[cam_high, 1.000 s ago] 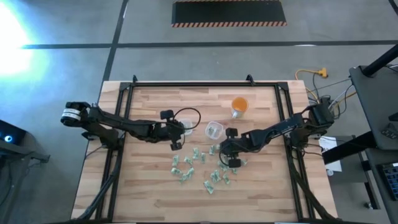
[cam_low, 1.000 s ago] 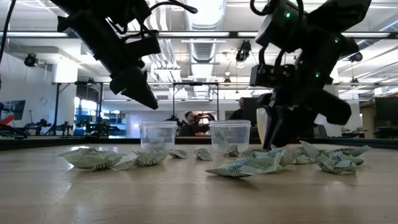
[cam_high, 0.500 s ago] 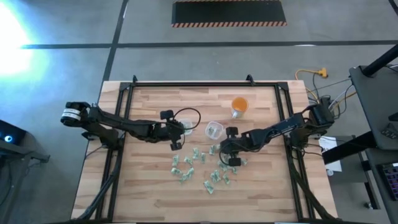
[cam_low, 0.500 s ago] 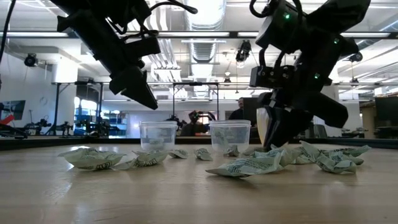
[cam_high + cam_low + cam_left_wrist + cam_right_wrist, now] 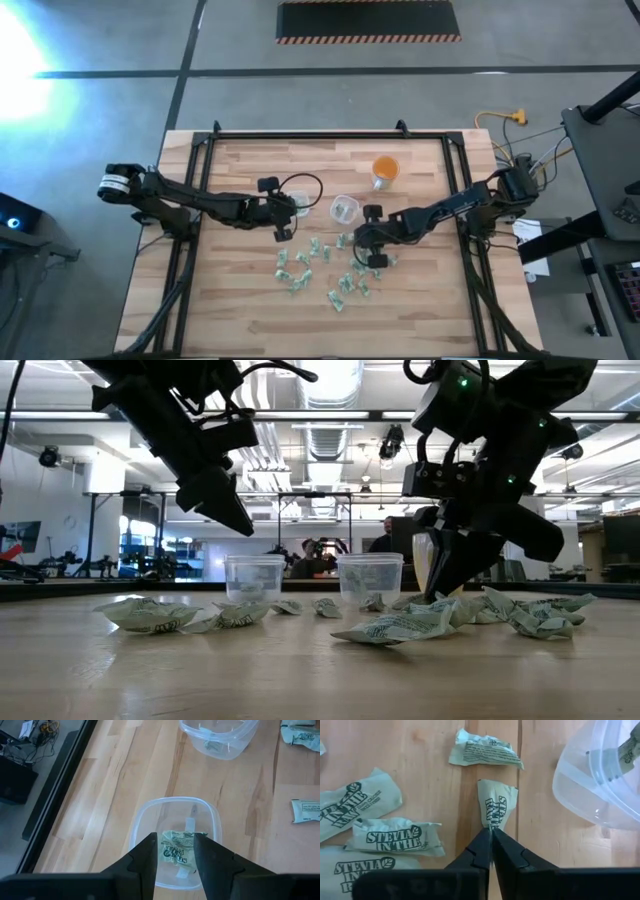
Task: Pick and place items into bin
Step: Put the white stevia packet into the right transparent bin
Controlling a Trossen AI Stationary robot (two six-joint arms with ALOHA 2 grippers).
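I see my right gripper [image 5: 491,836] down on the table among the scattered packets [image 5: 330,270], its jaws pinched tight on the edge of one green-and-white packet [image 5: 497,809] lying just beside a clear cup [image 5: 600,780]. My left gripper [image 5: 176,851] hangs over another clear cup [image 5: 175,842] with a packet in it [image 5: 177,849], its jaws apart and holding nothing.

Overhead view straight down, low view level across table [image 5: 300,670], wrist views close, angled down
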